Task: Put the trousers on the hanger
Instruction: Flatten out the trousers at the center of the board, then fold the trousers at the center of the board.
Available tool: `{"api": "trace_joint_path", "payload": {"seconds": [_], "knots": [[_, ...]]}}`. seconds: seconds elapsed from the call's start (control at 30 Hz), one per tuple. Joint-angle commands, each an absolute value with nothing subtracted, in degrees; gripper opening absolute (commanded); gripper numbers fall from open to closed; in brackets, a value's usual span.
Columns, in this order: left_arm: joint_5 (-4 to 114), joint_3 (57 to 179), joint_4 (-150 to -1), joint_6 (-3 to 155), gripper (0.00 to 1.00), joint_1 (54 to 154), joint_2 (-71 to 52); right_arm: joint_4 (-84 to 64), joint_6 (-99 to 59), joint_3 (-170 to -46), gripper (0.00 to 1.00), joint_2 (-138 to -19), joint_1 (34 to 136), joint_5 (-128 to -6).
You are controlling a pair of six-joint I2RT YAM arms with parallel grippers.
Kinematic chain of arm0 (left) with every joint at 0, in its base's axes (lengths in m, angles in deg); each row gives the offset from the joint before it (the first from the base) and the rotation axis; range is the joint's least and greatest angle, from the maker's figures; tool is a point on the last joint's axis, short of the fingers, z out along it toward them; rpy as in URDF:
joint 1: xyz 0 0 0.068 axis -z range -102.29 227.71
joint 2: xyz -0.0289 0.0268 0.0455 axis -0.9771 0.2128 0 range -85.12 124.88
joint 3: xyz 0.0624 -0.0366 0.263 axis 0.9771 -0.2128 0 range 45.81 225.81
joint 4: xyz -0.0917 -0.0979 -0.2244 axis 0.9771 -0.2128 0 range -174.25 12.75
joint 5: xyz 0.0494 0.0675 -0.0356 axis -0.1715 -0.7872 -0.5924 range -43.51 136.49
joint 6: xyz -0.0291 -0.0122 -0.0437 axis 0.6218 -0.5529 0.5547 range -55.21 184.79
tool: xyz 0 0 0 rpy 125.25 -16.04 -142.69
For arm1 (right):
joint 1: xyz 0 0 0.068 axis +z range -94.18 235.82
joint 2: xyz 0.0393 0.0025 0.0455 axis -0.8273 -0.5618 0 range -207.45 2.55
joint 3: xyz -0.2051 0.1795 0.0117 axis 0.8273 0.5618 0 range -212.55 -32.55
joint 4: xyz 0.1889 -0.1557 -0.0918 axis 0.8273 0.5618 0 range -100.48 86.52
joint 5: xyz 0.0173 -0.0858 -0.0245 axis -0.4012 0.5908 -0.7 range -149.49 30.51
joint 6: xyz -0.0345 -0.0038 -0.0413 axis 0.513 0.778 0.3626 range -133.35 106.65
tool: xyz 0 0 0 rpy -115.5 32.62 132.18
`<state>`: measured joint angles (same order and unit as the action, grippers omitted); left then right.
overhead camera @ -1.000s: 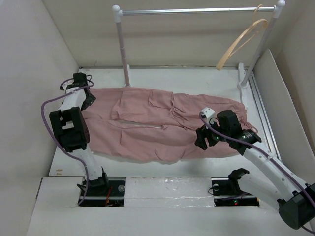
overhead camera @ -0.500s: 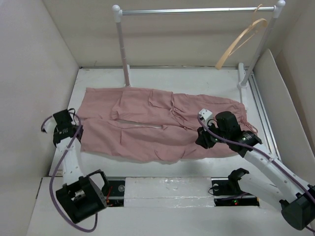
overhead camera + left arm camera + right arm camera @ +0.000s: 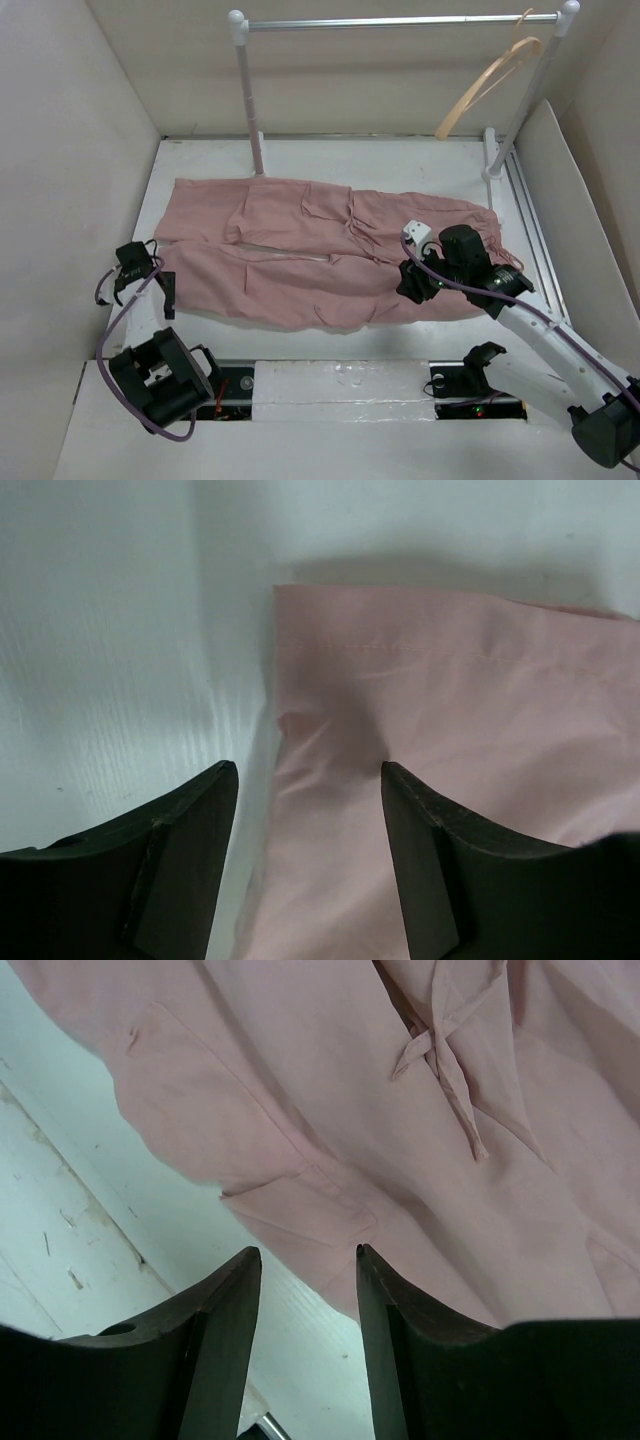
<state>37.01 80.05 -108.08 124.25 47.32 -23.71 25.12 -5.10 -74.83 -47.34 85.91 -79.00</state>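
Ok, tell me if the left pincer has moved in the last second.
Yes. The left pincer has moved toward the table's near edge, and is now beside the trousers at their cuff corner.

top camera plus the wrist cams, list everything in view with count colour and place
trousers: 1, dusty pink, flat across the table, legs left, waist right
hanger: 1, light tan, hooked on the rail's right end
clothes rail: 1, silver bar on white posts, far edge of the table
table: 1, white, under everything
left arm: 1, black and white, purple cable, near left, jaws open by the leg hem
right arm: 1, black and white, purple cable, near right, jaws open over the waist end
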Motion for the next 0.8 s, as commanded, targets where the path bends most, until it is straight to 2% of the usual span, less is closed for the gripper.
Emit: {"api": "trace_joint_path", "payload": {"seconds": [0.0,0.1,0.27,0.37,0.4,0.43,0.5,0.6,0.77], "knots": [[35.86,79.73,-106.70,126.41,0.55,47.04,-21.49,24.50,-4.73,-77.37,0.49,-47.46,86.41,-78.83],[34.89,79.21,-106.17,125.96,0.54,47.04,-19.21,24.50,-5.70,-77.37,0.50,-47.90,85.18,-78.74],[34.45,77.45,-103.01,124.91,0.52,47.04,-15.34,24.24,-7.28,-76.85,0.66,-48.78,82.89,-79.70],[32.08,79.20,-102.65,122.11,0.44,47.04,-12.35,25.11,-8.69,-77.02,0.73,-47.99,81.57,-79.27],[31.46,79.55,-102.39,121.23,0.25,47.04,-12.00,25.20,-9.21,-77.11,0.75,-47.64,80.70,-79.00],[31.20,79.73,-101.95,120.26,0.15,47.04,-11.47,25.47,-9.39,-77.20,0.79,-47.38,79.74,-78.83],[30.75,80.61,-101.34,118.50,0.00,47.04,-11.73,26.17,-10.79,-77.37,0.80,-46.59,78.50,-78.39],[32.42,83.68,-101.07,116.22,0.00,47.73,-14.88,29.41,-15.08,-76.68,0.85,-45.45,74.99,-77.68],[31.56,90.97,-103.35,113.48,0.00,56.25,-28.59,36.09,-21.69,-72.54,0.81,-44.12,68.57,-75.58]]}}
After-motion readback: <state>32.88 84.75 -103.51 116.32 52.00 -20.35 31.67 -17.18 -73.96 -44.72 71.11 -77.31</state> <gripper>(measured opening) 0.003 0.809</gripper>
